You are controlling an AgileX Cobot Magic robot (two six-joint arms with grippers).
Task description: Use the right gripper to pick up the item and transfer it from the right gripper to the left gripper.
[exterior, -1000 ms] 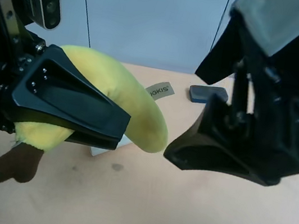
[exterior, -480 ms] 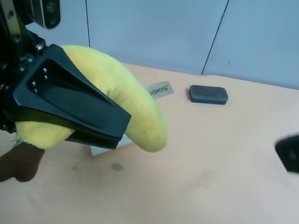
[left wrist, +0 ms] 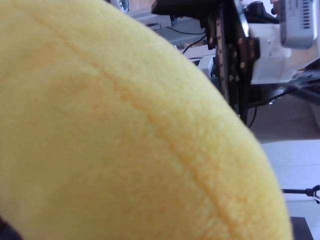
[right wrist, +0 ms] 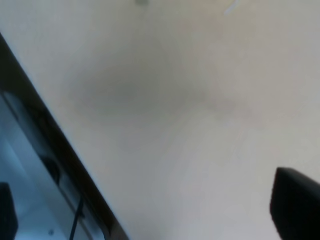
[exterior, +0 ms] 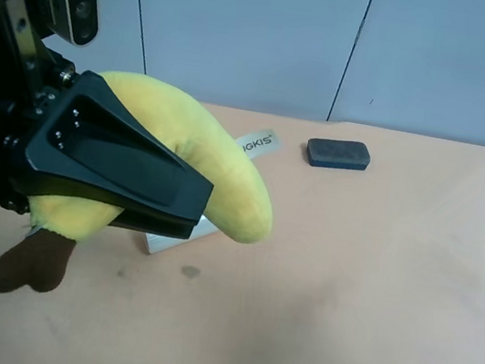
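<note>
Spanning the scene, a peach flat tabletop (exterior: 344,300) lies beneath the black wedge-fingered left gripper (exterior: 186,203), clamped around a curved yellow plush banana (exterior: 226,170) at the exterior high view's left. The black right gripper (right wrist: 150,207) gapes empty over bare tabletop, and a small dark grey rectangular block (exterior: 338,153) rests well apart.

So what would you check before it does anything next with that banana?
1. Banana clamped in the left gripper: ok.
2. Right gripper open, holding nothing: ok.
3. Right arm out of the high view, away from the banana: ok.
4. Stem clear of the table: ok.
5. Block apart from the banana: ok.
</note>
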